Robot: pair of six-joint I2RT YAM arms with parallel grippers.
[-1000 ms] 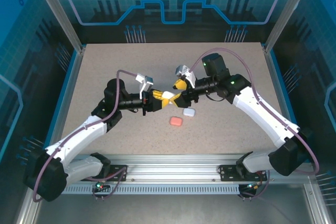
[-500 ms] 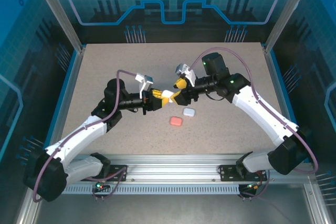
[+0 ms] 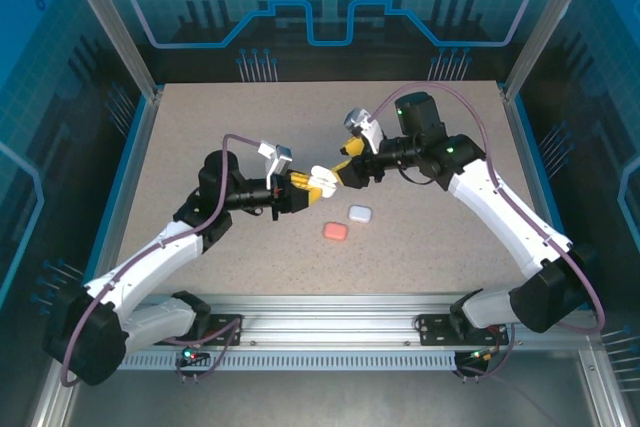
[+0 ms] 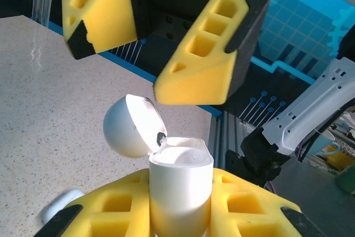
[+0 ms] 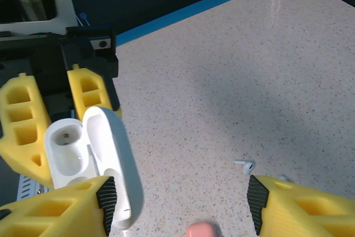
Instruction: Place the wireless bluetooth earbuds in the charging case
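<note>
White earbud (image 5: 244, 165), small, glossy and stemmed, lies on the speckled table (image 5: 233, 70). Left gripper (image 3: 312, 182) clamps the smooth, pebble-shaped white charging case (image 4: 180, 184), its domed lid (image 4: 130, 126) hinged open. Right gripper (image 3: 346, 161), ribbed yellow fingers spread wide, has drawn back from the case since the previous frame.

The case (image 4: 180, 184) sits in the left gripper (image 3: 306, 185), opposite the right gripper (image 5: 180, 197).
</note>
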